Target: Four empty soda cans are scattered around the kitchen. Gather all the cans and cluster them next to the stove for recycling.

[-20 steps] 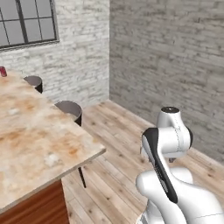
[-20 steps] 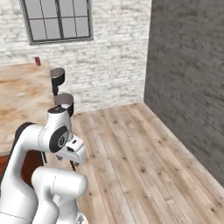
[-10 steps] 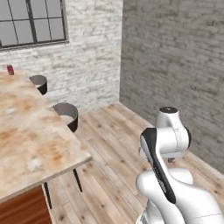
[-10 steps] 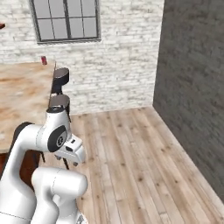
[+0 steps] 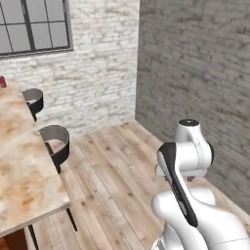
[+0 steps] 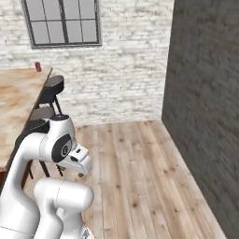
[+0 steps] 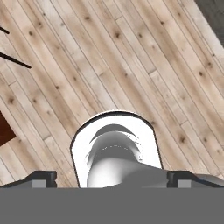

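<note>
One small red soda can [image 5: 2, 81] stands at the far end of the marbled island counter [image 5: 19, 161], close to the window; the right base view has the same can [image 6: 38, 66] at the counter's far corner. The stove is out of view. My arm is folded close over the base, far from the can. In the hand view my gripper [image 7: 111, 179] points down at the plank floor, open, with its dark fingertips [image 7: 41, 178] wide apart and nothing between them.
Two dark bar stools [image 5: 56, 141] [image 5: 33, 97] line the counter's right side, also the stools [image 6: 52, 84] in the right base view. Open wooden floor [image 6: 135, 177] runs to a white brick wall with a window [image 6: 63, 21] and a grey wall on the right.
The whole picture has shifted: the base has turned, so the counter and stools slid left and slightly less grey wall shows. The arm keeps its folded pose and the gripper stays open.
</note>
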Available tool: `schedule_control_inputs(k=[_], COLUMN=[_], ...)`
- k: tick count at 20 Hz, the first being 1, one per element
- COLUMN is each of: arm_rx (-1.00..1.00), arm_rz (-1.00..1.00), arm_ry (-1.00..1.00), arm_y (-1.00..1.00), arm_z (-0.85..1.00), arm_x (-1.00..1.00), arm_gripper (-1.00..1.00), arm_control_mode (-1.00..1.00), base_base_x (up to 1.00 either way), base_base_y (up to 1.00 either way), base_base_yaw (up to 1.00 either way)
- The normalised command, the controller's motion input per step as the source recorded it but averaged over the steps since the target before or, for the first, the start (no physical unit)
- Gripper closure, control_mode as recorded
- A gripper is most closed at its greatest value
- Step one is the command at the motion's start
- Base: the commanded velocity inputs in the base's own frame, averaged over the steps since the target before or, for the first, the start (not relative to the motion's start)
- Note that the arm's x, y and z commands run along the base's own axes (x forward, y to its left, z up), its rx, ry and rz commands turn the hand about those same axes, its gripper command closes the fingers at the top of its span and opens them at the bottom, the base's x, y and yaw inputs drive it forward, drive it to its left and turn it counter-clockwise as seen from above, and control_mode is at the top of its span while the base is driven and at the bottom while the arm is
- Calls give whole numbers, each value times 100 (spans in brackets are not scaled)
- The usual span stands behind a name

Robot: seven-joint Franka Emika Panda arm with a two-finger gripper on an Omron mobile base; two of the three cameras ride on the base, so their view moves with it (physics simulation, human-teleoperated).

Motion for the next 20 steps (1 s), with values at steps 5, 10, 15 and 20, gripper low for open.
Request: schedule_control_inputs(k=[5,10,15,20], arm_rx=[0,0,0,0], arm_rz=[0,0,0,0], arm_ry=[0,0,0,0], arm_y=[0,0,0,0], arm_z=[0,0,0,0], arm_x=[0,0,0,0], arm_gripper=[-100,-100,-100,-100], arm_control_mode=[100,100,100,100], base_base_x=[76,77,78,81], base_base_y=[-43,-40,-30,-27], base_base_yaw=[21,22,26,27])
